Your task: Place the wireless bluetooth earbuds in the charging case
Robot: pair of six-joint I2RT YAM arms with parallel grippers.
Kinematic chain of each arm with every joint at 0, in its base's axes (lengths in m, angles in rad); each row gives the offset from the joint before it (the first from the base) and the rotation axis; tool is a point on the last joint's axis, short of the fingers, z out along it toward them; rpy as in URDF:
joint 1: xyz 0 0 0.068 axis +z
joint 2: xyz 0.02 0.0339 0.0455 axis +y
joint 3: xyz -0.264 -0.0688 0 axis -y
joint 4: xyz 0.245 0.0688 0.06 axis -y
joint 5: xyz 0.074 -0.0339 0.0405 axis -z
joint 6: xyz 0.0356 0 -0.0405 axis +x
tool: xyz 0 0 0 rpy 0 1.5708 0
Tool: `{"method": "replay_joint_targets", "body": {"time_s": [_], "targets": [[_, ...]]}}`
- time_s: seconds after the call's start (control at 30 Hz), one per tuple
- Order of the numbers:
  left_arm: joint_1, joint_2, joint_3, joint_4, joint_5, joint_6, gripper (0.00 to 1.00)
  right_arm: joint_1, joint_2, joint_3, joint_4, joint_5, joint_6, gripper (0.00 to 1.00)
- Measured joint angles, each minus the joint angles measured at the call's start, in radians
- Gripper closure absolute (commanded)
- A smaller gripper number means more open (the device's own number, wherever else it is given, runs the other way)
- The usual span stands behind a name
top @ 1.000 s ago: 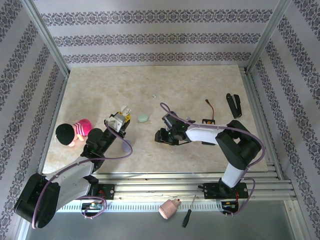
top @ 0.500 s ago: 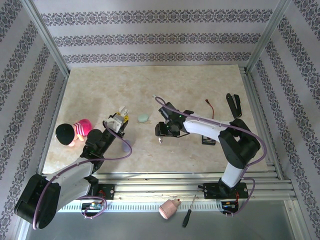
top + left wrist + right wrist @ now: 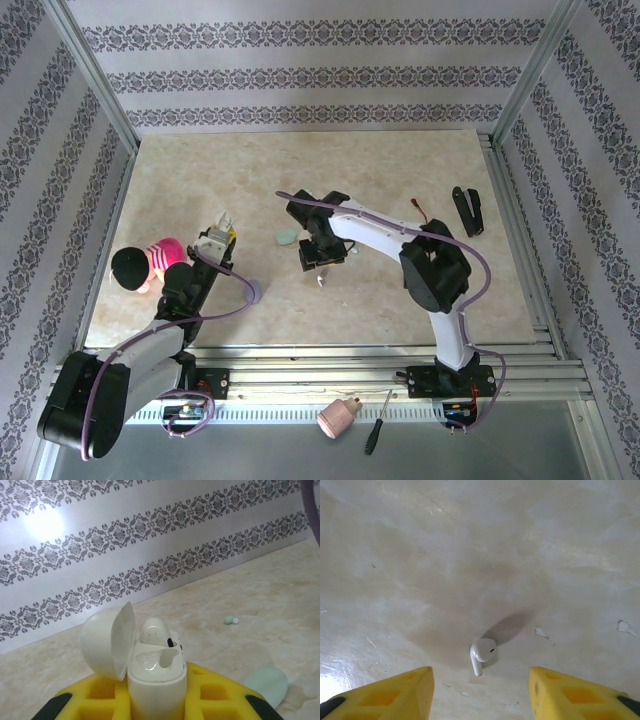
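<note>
The right gripper is being swung left of its spot a second ago, jaws being kept spread over a white earbud lying on the table.
The charging case, lid open and a seated earbud inside, is being pinched by the left gripper, itself shifted slightly left. A mint case is lying just left of the right gripper. The table's far half is being left open, with a doll near the left edge.

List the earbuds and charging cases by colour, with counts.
White earbuds: 2
Mint earbud: 1
White case: 1
Mint case: 1
Total: 5
</note>
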Motion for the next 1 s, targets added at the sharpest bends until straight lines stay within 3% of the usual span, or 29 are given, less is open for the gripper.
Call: {"method": "replay_joint_targets", "body": {"time_s": [0.37,1.0], "targets": [[0.013,0.067,-0.024,0.079,0.018,-0.002,1.0,0.007,0.178,0.198,-0.18,-0.028,-0.055,0.62],[0.016,0.059,-0.056,0.138,0.045,-0.006,1.0,0.006,0.314,0.332,-0.325,-0.027,-0.154,0.62]]}}
